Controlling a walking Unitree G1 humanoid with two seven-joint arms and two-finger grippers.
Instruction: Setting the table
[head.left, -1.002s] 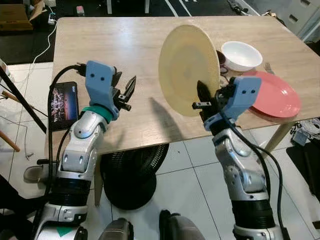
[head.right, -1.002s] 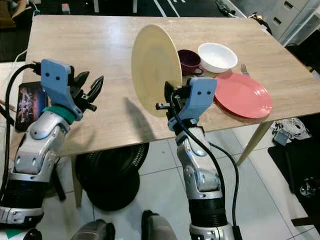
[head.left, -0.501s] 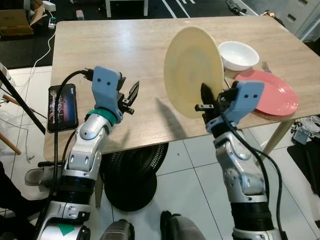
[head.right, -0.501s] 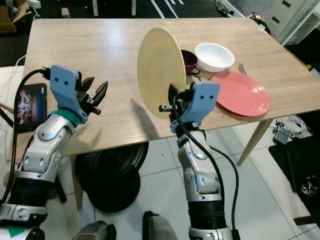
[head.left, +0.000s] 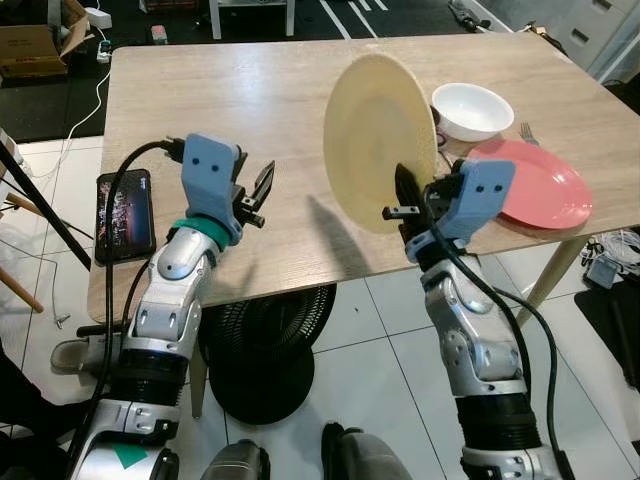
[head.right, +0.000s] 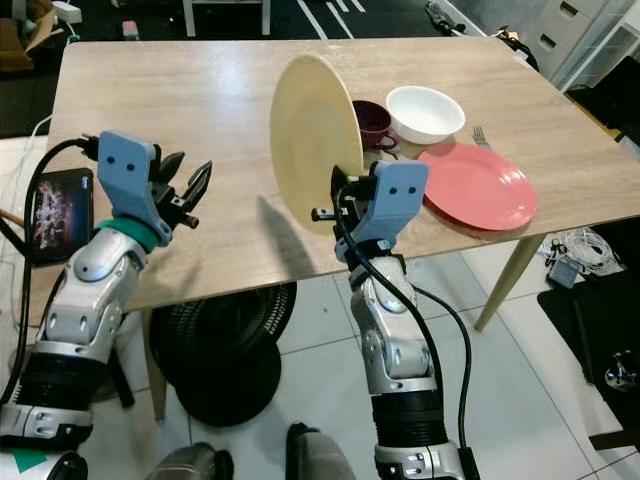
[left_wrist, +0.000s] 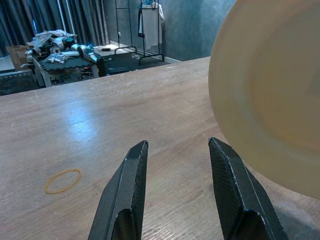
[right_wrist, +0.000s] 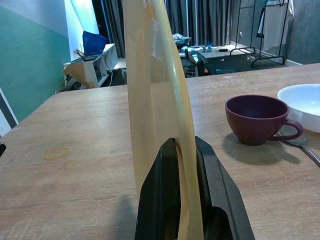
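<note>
Your right gripper (head.left: 408, 198) pinched the yellow plate (head.left: 378, 140) upright (rim-held); left gripper (head.left: 258, 188), at nine o'clock, gaped empty.

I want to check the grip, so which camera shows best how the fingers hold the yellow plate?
The right wrist view: the right gripper pinches the yellow plate's rim edge-on. Both eye views show the plate upright above the table; the left wrist view catches its face.

We see a pale yellow plate (head.left: 381, 140) held upright on edge above the desk (head.left: 250, 110), its lower rim pinched between the right gripper's (head.left: 407, 205) fingers (right_wrist: 165, 200). At its three o'clock lie a maroon cup (head.right: 372, 122), white bowl (head.right: 425, 112), fork (head.right: 479, 134) and flat pink plate (head.right: 478, 187).
</note>
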